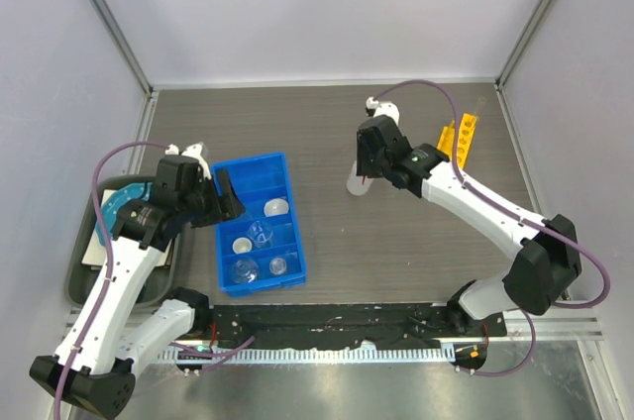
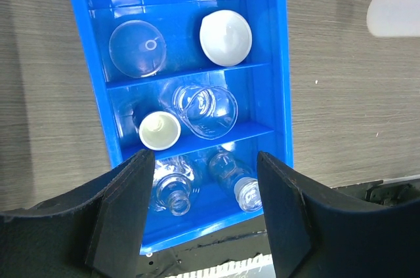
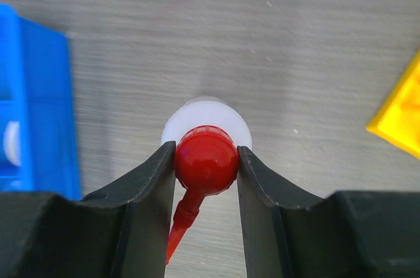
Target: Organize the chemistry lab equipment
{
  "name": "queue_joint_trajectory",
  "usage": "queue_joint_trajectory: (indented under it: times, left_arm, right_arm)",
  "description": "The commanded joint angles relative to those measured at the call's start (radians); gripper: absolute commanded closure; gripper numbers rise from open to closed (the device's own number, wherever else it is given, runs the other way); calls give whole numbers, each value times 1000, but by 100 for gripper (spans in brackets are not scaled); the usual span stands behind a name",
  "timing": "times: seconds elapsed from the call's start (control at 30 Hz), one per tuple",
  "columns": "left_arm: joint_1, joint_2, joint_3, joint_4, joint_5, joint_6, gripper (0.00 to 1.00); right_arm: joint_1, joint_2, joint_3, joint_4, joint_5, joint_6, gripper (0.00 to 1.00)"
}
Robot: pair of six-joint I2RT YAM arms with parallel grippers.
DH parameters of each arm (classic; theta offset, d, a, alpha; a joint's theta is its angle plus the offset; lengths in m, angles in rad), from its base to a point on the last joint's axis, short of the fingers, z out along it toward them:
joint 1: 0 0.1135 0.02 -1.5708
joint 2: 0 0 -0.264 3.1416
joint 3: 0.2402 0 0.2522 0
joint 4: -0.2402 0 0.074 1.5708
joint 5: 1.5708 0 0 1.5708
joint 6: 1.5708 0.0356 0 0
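A blue divided bin (image 1: 253, 159) holds the glassware. In the left wrist view its wall (image 2: 281, 61) encloses a white round dish (image 2: 226, 37), a clear round glass piece (image 2: 137, 48), a clear beaker (image 2: 205, 111), a small white cup (image 2: 159, 130) and two clear vials (image 2: 172, 189). My left gripper (image 1: 226, 197) hovers open and empty over the bin's left side. My right gripper (image 1: 371, 167) is shut on the red cap (image 3: 205, 160) of the squeeze bottle (image 1: 357, 182), which is held above the table right of the bin. A yellow rack (image 1: 458, 136) lies at the far right.
A grey tray (image 1: 79, 281) at the left edge carries a teal plate (image 1: 124, 204) under my left arm. The yellow rack's corner (image 3: 400, 117) shows to the right of the bottle. Enclosure walls surround the table.
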Motion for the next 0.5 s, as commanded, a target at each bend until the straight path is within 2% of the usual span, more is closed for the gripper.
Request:
queue_joint_trajectory:
  times: [0.0,0.23,0.47]
  left_arm:
    - [-4,-14,-12,24,9,23,33]
    - [-4,-52,8,10,3,11,33]
    - [-4,-71,37,-16,91,8,33]
  right_arm:
    - [7,18,148,64,-129,-24,99]
    - [26,103,239,190,-335,51,99]
    - [41,184,235,409,-500,234,99]
